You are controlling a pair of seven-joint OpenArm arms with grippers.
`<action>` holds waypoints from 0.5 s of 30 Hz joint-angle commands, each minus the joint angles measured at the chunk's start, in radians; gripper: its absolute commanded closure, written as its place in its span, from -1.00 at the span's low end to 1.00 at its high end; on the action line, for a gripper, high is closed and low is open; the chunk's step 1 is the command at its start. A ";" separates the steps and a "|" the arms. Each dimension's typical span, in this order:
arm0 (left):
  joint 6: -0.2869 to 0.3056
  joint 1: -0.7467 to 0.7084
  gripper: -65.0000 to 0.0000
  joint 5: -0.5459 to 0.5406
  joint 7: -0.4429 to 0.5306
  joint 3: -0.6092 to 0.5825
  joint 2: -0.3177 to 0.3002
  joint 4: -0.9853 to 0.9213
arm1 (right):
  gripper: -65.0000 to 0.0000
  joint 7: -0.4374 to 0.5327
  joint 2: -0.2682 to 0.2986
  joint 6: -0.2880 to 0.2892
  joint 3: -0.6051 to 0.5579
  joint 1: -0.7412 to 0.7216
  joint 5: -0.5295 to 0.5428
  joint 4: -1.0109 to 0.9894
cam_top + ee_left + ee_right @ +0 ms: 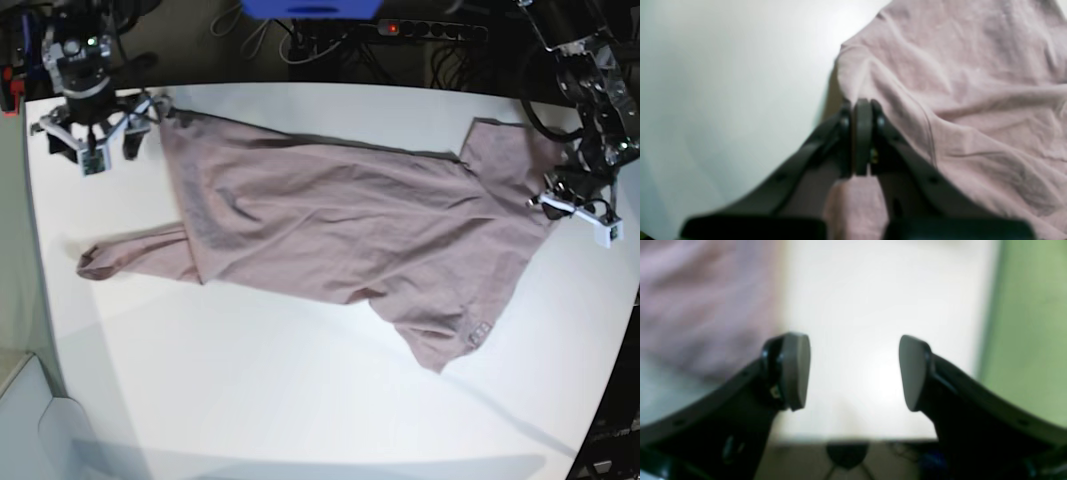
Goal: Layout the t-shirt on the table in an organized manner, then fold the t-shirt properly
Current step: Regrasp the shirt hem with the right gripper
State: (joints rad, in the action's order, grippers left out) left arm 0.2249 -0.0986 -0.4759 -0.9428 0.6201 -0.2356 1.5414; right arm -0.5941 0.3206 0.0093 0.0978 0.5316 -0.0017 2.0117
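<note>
In the left wrist view, the left gripper (862, 136) has its jaws pressed together, pads touching, pinched on the edge of the t-shirt (957, 83). Mauve cloth shows beneath the closed pads, and the rest of the wrinkled garment spreads away to the right. The white bench (723, 83) fills the left half of this view, bare and smooth.

In the right wrist view, the right gripper (853, 373) has its jaws spread wide with nothing between them; only the bright bench (873, 300) shows through the gap. A blurred patch of the t-shirt (700, 296) lies at upper left, apart from the near pad. A green surface runs beyond the bench edge at right.

In the base view, the t-shirt (340, 220) lies spread across the middle of the bench (300, 400), stretched from upper left to right, fairly flat but creased. One sleeve (130, 255) trails out at the left side, and a corner of fabric points toward the lower right. The right gripper (95, 140) hangs at upper left, just beside the shirt's corner there. The left gripper (565, 200) sits at the right edge of the shirt, touching the cloth.
</note>
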 commanded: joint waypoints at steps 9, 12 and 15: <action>0.001 0.010 1.00 -0.008 0.015 0.004 -0.014 0.014 | -0.31 0.036 0.010 0.229 0.009 -0.434 -0.005 -0.311; 0.001 -0.006 1.00 -0.008 0.021 0.005 0.002 0.017 | -0.31 0.010 0.010 0.258 0.009 -0.568 -0.005 -0.474; 0.001 -0.017 1.00 -0.008 0.021 0.005 0.008 0.026 | -0.31 -0.010 0.015 0.280 0.007 -0.684 -0.005 -0.610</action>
State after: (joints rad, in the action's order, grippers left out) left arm 0.2268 -0.1299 -0.4744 -0.9394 0.6209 -0.2127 1.5455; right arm -0.6319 0.3222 0.2852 0.1032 -0.1356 -0.0174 1.3781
